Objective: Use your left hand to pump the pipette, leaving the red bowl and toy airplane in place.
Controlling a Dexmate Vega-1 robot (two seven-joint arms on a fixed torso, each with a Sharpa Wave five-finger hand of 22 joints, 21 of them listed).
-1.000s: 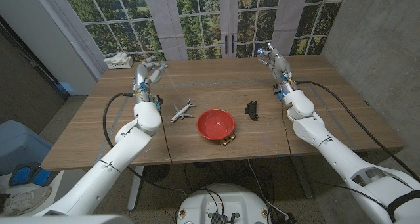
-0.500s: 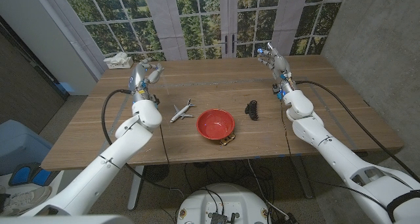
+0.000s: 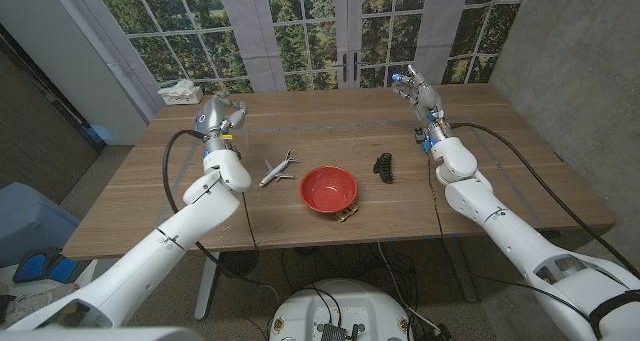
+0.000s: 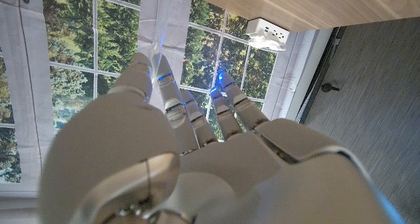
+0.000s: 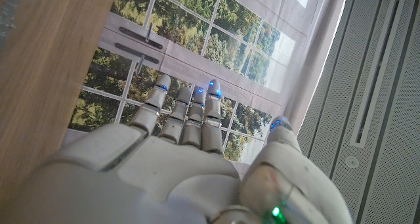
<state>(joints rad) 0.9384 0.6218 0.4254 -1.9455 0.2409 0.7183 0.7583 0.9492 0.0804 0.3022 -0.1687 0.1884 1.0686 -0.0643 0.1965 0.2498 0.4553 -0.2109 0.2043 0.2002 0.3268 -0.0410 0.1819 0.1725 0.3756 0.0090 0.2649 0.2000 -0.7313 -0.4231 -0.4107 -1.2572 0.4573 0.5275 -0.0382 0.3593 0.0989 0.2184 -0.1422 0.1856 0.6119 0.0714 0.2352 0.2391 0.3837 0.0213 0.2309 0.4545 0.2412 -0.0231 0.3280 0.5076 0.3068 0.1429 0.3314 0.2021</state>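
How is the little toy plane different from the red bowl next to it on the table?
The toy airplane is white, slim and long, lying at a slant; the red bowl is round, deep and open upward. The airplane is clearly smaller than the bowl, and it sits on the bowl's left, toward the robot's left arm. Both rest on the wooden table, apart, untouched by either hand.

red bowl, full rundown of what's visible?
The red bowl is round, glossy and plastic-looking, with nothing visible inside. It stands upright on the wooden table near the front edge, between the toy airplane and a black hair clip. A small brown-gold item sits against its front rim. Neither hand touches it.
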